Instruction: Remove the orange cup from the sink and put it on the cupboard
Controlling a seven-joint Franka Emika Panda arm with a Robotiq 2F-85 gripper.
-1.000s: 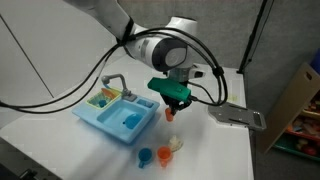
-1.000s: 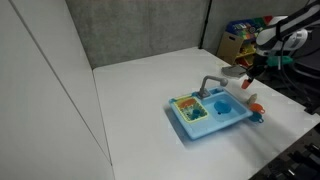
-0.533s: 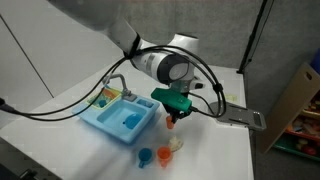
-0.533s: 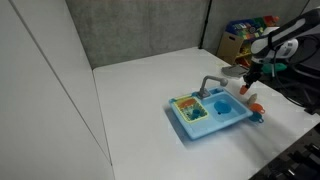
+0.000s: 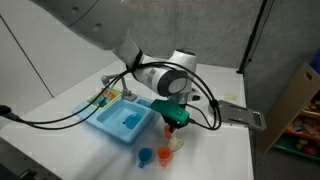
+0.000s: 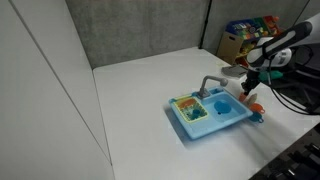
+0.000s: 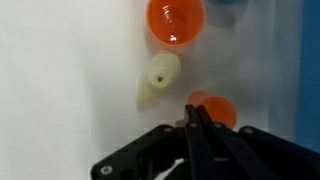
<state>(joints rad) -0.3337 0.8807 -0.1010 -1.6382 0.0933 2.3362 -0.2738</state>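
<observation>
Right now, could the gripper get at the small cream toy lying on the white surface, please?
Probably not to grasp it: the gripper looks shut on the orange cup. Otherwise the way seems free, since the cream toy lies uncovered near it in the wrist view.

Both exterior views look down slantwise across the desk (image 5: 215, 150) toward its far edge, sharing the sink (image 6: 208, 113); the wrist view looks straight down, close above the desk.
</observation>
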